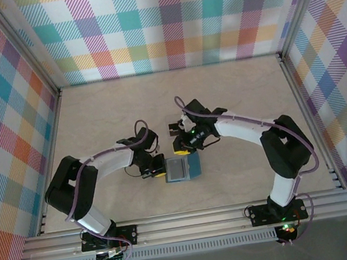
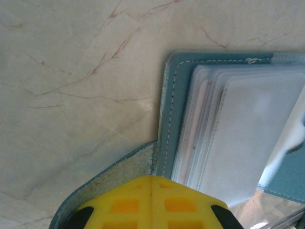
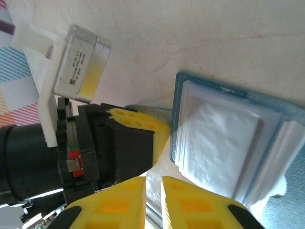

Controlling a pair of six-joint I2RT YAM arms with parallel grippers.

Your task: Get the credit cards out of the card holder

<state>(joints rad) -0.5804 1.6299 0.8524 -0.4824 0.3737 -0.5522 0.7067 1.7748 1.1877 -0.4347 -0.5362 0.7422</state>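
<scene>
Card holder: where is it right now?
In the top view the card holder lies open, centre front, with the left end effector at its left edge and the right end effector just behind it.

Left arm (image 1: 71,186), right arm (image 1: 286,146): white link shells, black rounded joint housings. Grey-purple cable (image 1: 109,153) runs along each. Black base plates (image 1: 108,237); green LED (image 1: 283,222) at right base. Left gripper (image 2: 151,183), right gripper (image 3: 153,186): yellow fingers, square lattice pockets, black corner patches. Left gripper body black, red-green marking (image 3: 73,159); white bracket (image 3: 33,52) carries silver camera module (image 3: 81,62).
</scene>
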